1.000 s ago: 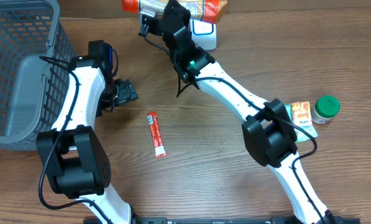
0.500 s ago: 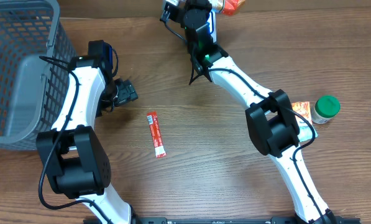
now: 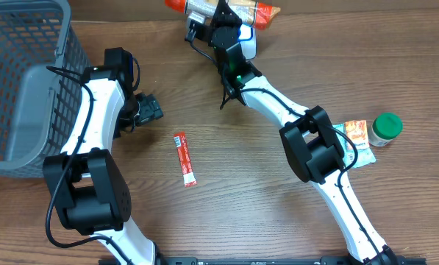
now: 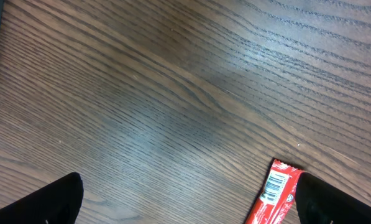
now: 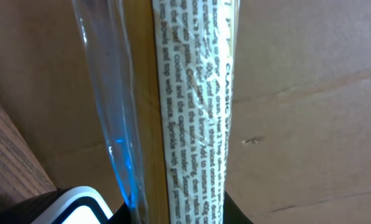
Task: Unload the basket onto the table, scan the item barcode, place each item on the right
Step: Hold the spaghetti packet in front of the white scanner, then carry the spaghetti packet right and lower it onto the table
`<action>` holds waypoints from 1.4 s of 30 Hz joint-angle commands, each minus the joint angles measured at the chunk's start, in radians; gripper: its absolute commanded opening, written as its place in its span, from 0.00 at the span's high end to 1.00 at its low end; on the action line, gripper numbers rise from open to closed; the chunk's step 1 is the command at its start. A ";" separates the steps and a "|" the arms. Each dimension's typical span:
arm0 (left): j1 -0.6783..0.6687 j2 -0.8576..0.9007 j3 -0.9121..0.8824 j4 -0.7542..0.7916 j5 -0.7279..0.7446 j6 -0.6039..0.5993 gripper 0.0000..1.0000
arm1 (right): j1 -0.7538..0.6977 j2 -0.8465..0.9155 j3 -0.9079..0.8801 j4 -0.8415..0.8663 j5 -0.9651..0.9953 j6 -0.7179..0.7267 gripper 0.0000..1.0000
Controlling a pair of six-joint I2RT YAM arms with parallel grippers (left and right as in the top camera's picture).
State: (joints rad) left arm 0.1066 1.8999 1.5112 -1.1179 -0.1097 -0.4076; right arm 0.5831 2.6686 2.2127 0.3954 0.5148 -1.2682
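Overhead, the right claw (image 3: 218, 18) is clamped on the long pasta packet (image 3: 262, 11), which lies crosswise just above the white scanner (image 3: 245, 46); left wrist, the left claw (image 4: 185, 208) gapes wide beside a red sachet (image 4: 273, 193); right wrist, the packet (image 5: 191, 106) runs straight up, scanner (image 5: 73, 202) low-left.

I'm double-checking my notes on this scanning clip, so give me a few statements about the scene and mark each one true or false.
1. The right gripper holds a long printed package. True.
2. The red sachet lies inside the grey basket. False: it lies on the table, apart from the basket.
3. The left gripper is open and holds nothing. True.
4. The green-lidded jar stands beside the basket. False: it stands on the opposite side, next to an orange packet.
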 commanded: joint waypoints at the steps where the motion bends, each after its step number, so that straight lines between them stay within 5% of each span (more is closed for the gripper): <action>1: -0.002 -0.017 0.002 0.000 -0.005 0.027 0.00 | 0.001 -0.037 0.038 0.063 -0.004 0.019 0.97; 29: -0.002 -0.017 0.002 0.001 -0.005 0.027 0.00 | 0.034 0.008 0.035 0.103 0.060 0.029 0.96; 34: -0.002 -0.017 0.002 0.000 -0.005 0.027 0.00 | 0.064 -0.084 0.035 -0.074 0.061 0.105 0.97; 42: -0.002 -0.017 0.002 0.000 -0.005 0.027 0.00 | 0.090 -0.312 0.035 -0.475 0.163 0.416 0.97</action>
State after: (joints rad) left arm 0.1066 1.8999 1.5112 -1.1183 -0.1097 -0.4076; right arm 0.6674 2.6057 2.2116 -0.0463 0.5835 -1.0538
